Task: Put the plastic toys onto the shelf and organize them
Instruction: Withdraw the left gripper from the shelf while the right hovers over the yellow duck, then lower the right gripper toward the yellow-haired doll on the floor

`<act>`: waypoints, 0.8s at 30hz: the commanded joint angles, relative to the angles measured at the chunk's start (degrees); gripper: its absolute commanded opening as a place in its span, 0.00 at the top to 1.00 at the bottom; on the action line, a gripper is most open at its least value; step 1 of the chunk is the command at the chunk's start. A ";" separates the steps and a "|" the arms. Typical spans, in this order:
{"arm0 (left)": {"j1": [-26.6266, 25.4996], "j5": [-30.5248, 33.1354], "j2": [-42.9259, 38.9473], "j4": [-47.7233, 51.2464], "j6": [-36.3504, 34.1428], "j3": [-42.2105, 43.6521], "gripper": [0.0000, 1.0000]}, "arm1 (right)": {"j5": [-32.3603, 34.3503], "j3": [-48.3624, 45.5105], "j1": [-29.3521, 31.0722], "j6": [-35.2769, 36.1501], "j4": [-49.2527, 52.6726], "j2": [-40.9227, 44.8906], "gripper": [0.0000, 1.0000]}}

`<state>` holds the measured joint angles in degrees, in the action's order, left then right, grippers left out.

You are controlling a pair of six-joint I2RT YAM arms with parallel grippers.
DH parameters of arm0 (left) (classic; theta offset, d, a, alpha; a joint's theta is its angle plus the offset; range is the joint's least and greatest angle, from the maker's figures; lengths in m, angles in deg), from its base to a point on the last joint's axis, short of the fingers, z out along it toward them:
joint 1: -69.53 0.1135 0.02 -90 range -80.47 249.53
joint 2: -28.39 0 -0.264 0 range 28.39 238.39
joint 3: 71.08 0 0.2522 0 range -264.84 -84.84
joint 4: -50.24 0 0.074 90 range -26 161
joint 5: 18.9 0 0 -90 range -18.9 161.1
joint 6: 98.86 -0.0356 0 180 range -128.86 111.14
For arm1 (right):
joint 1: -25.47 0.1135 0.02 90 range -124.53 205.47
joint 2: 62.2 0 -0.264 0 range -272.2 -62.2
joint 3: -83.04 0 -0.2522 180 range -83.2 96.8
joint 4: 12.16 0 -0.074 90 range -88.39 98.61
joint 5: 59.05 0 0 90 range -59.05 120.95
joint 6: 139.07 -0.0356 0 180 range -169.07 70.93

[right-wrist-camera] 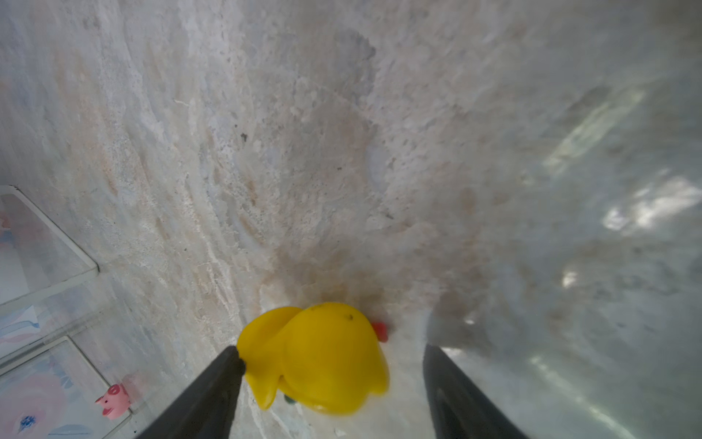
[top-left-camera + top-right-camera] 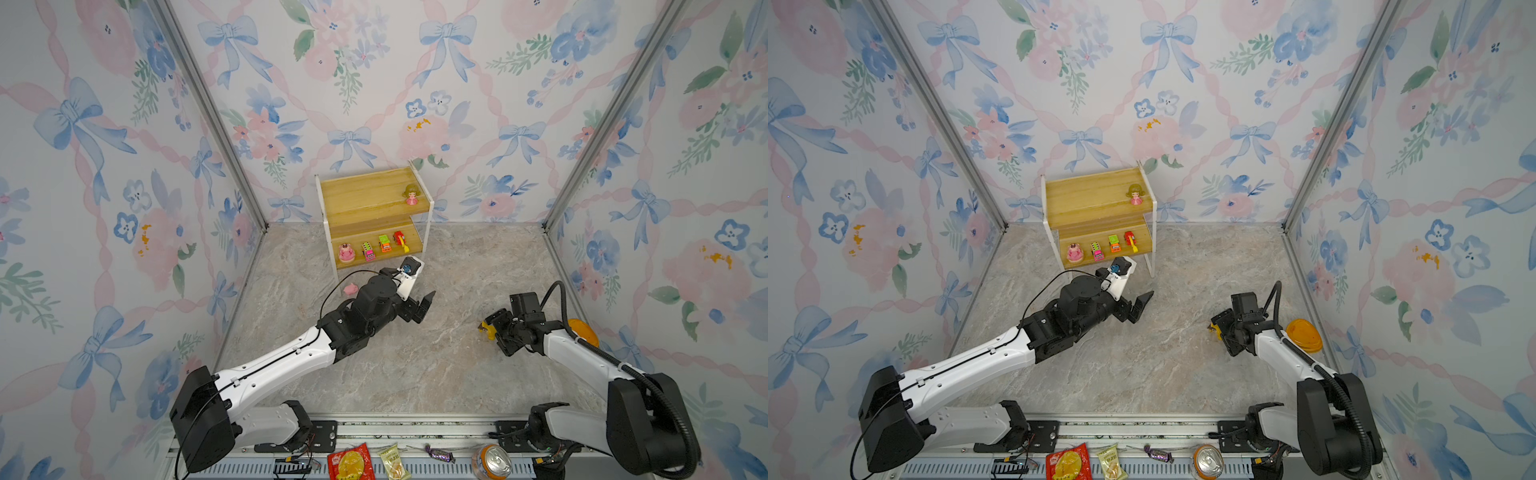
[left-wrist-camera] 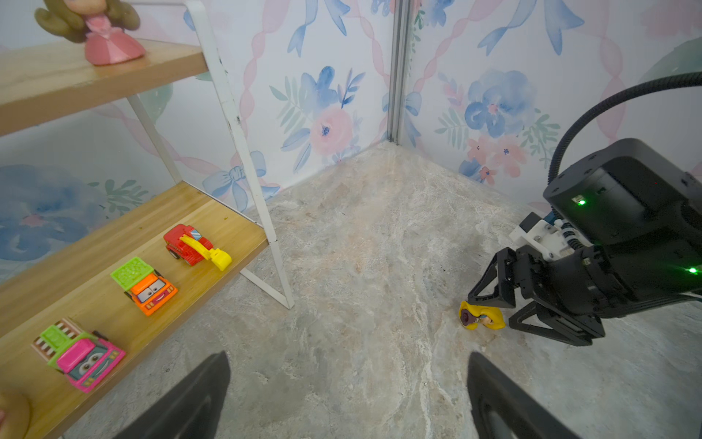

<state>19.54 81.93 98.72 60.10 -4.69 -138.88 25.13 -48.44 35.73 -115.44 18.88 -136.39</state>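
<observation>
Nearest, the right gripper [image 1: 332, 351] is low over the bench [image 2: 415, 365]. Its jaws are spread to either side of the yellow-haired figure [image 3: 480, 316] lying there: one jaw touches the yellow hair and the other stands clear (nothing is pinched). Further in, the left gripper [image 3: 347, 359] hovers before the shelf [image 2: 361, 195], jaws wide apart and empty. The pink pig [image 2: 350, 288] lies on the bench beside the shelf's front leg. On the lower board the round pink figure [image 2: 346, 252], pink car [image 2: 368, 252], green-orange car [image 2: 385, 243] and red car [image 2: 400, 240] sit in a row. The pink-dress doll [image 2: 411, 194] stands on the upper board.
</observation>
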 commanded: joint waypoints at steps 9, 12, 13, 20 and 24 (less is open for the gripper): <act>5.46 -4.35 -3.35 -2.51 4.15 3.74 0.02 | -2.75 30.71 14.18 27.23 10.37 -25.10 0.35; 6.12 -4.07 -4.40 -2.51 4.26 4.62 0.02 | 2.53 31.49 17.44 29.56 11.59 -24.10 0.35; 6.30 -4.09 -4.60 -2.51 4.36 4.89 0.02 | 4.43 30.19 17.82 29.45 10.87 -22.02 0.34; 6.58 -5.29 -3.38 -2.60 4.46 5.00 0.02 | 12.41 20.02 15.87 26.66 9.40 -8.52 0.30; 6.49 -5.99 -2.57 -3.18 4.97 5.00 0.02 | 13.02 15.69 14.37 21.75 7.81 -3.79 0.28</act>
<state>25.74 77.21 95.27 58.06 -0.87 -134.25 35.36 -30.23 50.96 -90.26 26.69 -141.59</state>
